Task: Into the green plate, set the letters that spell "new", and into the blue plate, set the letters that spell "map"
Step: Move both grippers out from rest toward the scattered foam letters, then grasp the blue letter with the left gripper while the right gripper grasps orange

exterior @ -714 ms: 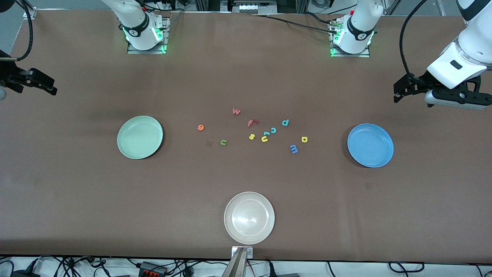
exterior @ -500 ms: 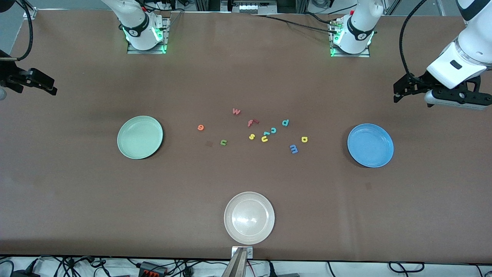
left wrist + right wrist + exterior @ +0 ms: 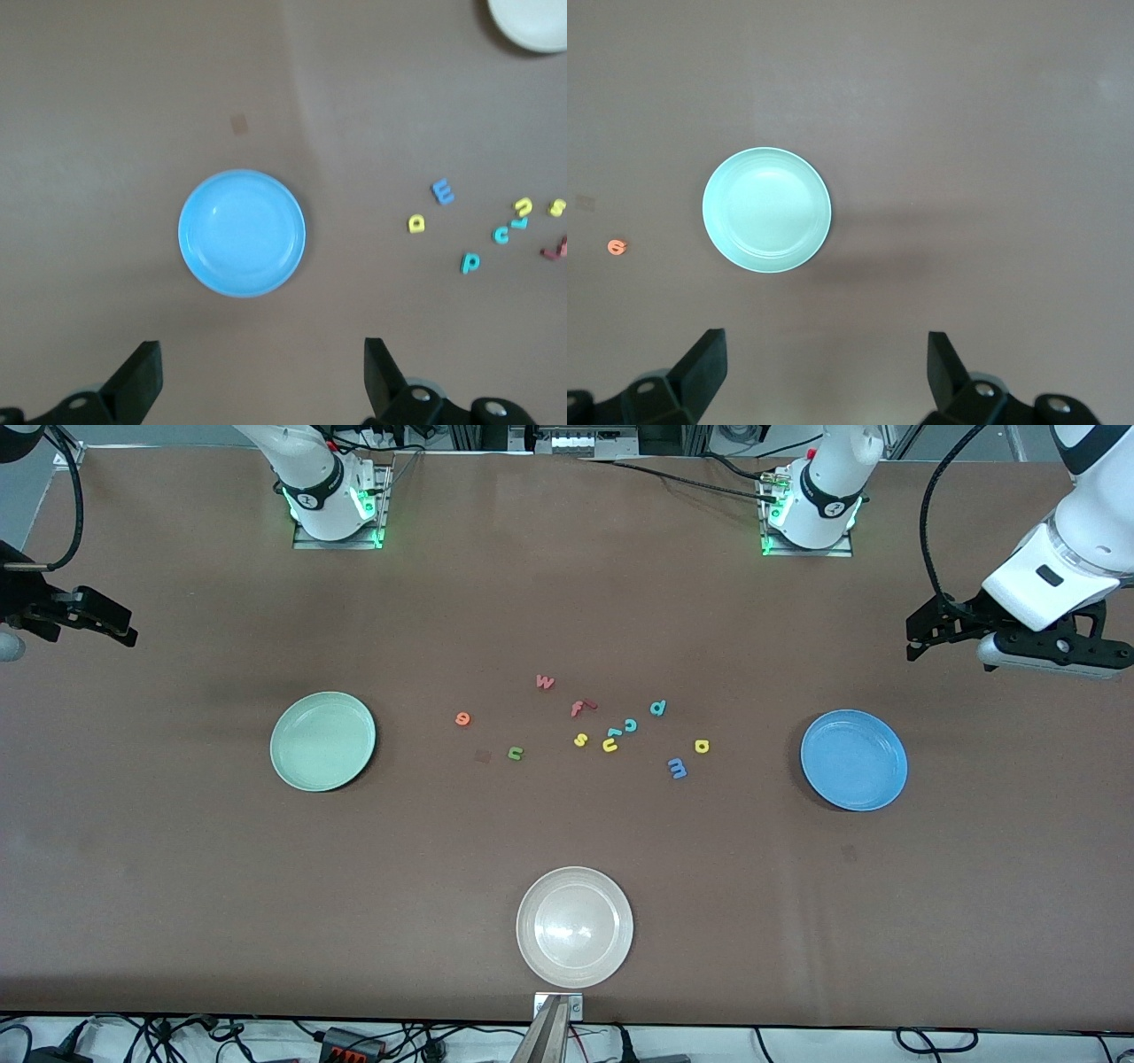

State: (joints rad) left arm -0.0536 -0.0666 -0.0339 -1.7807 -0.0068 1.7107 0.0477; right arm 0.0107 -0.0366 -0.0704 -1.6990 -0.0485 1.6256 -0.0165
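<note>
The letters lie loose on the brown bench (image 3: 567,602), in a small scatter midway between the two hands and well apart from both. Of those that spell "new", the orange e (image 3: 462,718) lies nearest the green plate (image 3: 322,741), the dark green n (image 3: 516,754) is a little nearer the front camera than it, and the pinkish-red w (image 3: 545,682) sits closest to the arm bases. Of those that spell "map", the blue m (image 3: 677,767) and the yellow a (image 3: 702,746) lie toward the blue plate (image 3: 854,760), with the teal p (image 3: 657,708) just above them in the front view. Among them lie a red f (image 3: 579,708), a teal c (image 3: 630,724), a yellow s (image 3: 580,739) and a yellow u (image 3: 610,744), the last touching another small teal piece. Both plates hold nothing. The right hand (image 3: 111,627) hangs in the air at the right arm's end of the bench, off to the side of the green plate, its fingers (image 3: 700,363) spread wide with nothing between them. The left hand (image 3: 921,633) hangs at the left arm's end, beside the blue plate, its fingers (image 3: 137,376) likewise wide and holding nothing. A whitish-beige plate (image 3: 575,926) sits at the bench edge nearest the front camera, well apart from both hands.
</note>
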